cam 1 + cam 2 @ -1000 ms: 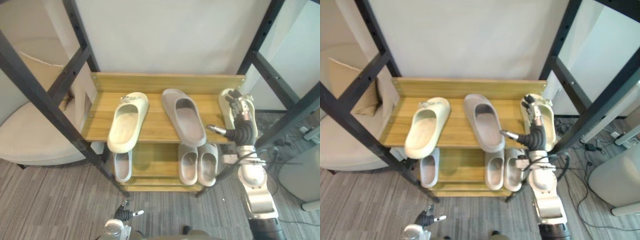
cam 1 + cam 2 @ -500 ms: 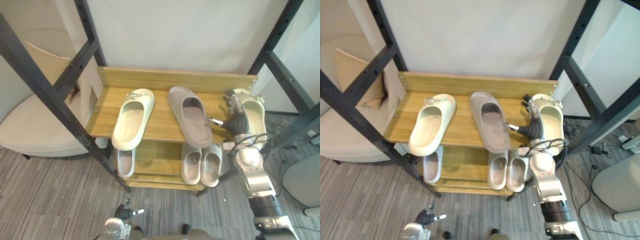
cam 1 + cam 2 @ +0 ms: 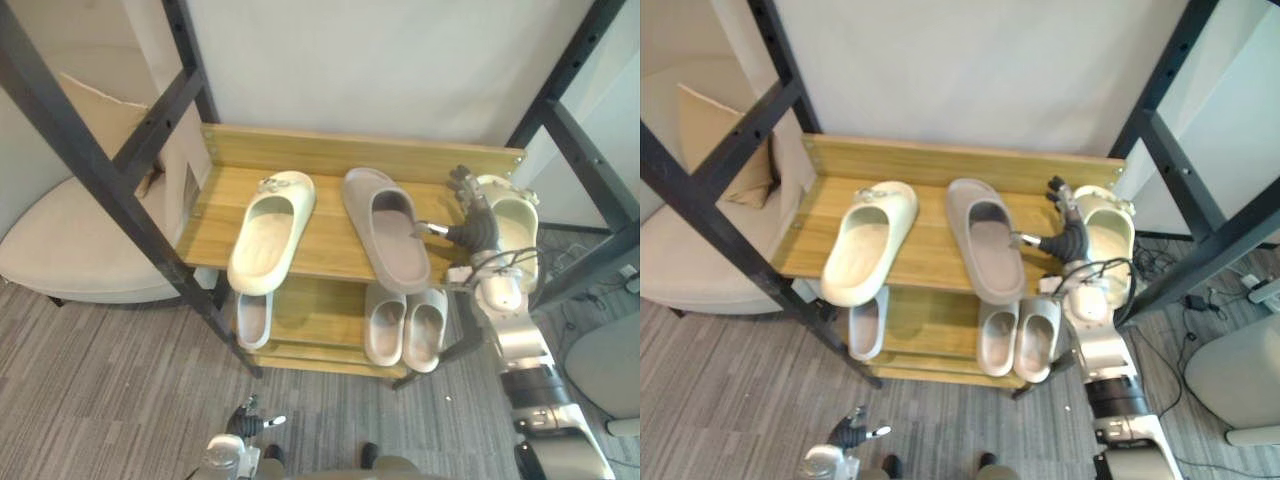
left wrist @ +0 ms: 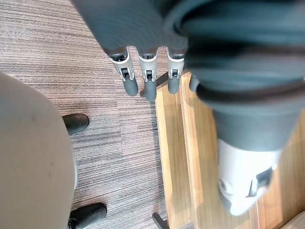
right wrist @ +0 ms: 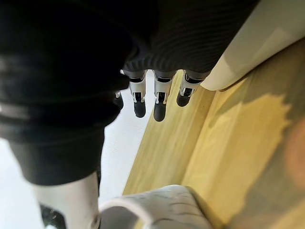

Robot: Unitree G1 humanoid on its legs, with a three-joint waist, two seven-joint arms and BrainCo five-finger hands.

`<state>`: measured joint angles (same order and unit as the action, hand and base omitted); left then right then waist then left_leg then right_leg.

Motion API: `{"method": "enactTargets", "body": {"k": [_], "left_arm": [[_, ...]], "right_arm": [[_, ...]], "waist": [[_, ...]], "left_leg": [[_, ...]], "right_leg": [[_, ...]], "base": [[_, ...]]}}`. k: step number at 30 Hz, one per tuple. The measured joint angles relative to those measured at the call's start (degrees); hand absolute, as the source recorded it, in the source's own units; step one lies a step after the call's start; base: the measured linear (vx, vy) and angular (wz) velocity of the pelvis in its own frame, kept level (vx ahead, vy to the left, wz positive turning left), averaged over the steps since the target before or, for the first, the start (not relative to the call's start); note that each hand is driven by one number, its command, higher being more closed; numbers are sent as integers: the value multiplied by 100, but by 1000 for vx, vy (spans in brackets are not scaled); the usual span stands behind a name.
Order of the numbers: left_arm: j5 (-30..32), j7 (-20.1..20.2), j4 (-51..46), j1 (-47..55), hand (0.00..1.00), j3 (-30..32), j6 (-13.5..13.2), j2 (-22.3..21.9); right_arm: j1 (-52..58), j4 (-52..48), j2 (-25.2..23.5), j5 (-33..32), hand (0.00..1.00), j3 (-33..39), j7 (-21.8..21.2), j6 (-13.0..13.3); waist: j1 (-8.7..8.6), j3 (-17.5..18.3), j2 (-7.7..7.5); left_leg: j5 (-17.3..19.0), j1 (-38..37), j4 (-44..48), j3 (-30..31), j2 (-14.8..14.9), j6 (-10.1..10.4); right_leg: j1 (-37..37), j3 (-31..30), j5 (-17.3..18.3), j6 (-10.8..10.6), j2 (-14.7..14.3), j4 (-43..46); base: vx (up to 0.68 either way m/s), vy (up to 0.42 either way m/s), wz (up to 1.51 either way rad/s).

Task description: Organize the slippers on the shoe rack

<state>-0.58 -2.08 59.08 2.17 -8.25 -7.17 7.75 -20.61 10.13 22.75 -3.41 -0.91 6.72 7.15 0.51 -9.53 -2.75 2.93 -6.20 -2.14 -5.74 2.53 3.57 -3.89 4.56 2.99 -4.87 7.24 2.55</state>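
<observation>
Wooden shoe rack (image 3: 360, 155) top shelf: right hand (image 3: 475, 226), fingers straight, sits between grey slipper (image 3: 388, 245) and right-end cream slipper (image 3: 516, 218) (left hand (image 4: 146, 76) hangs open, low).

The right arm (image 3: 512, 338) rises from the lower right and stretches forward, with a silver-grey forearm and a dark ribbed cover over the wrist. The right hand (image 3: 480, 233) is spread: fingers (image 5: 160, 103) straight and side by side, thumb pointing toward the robot's left. The left hand (image 3: 243, 425) hangs low, its fingers (image 4: 148, 82) also straight.
</observation>
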Motion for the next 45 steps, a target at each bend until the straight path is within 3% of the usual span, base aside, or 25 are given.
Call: {"method": "enactTargets", "body": {"k": [18,28,29,37,45], "left_arm": [[-78,9,-3,1,0,10,2,8],[-156,9,-54,1,0,38,2,-4],[-191,9,-61,1,0,39,2,-3],[-270,12,-147,0,0,38,-8,1],[-445,10,-169,-9,0,38,-17,0]], "right_arm": [[-809,726,452,139,0,-838,-241,-324],[-1962,1494,505,599,0,-894,-355,-382],[-2053,1605,506,621,100,-914,-362,-391],[-2691,2357,505,790,100,-1386,-473,-493],[-3129,2545,514,788,100,-1441,-559,-486]], "waist": [[0,-32,7],[97,-51,30],[125,-51,30],[270,-69,18],[259,-199,76]], "left_leg": [[-345,-13,-371,148,-23,-7],[-357,12,-370,167,-20,-10],[-356,12,-370,169,-18,-10],[-355,12,-371,172,-10,-11],[-365,12,-375,183,6,0]], "right_leg": [[90,68,-57,-25,0,-29],[77,77,-94,-12,-7,-79],[76,78,-100,-7,-8,-79],[78,80,-168,1,-13,-77],[77,88,-168,1,-31,-76]], "base": [[-44,-15,3],[-5,-3,1],[0,0,0],[-25,-4,0],[-27,-10,0]]}}
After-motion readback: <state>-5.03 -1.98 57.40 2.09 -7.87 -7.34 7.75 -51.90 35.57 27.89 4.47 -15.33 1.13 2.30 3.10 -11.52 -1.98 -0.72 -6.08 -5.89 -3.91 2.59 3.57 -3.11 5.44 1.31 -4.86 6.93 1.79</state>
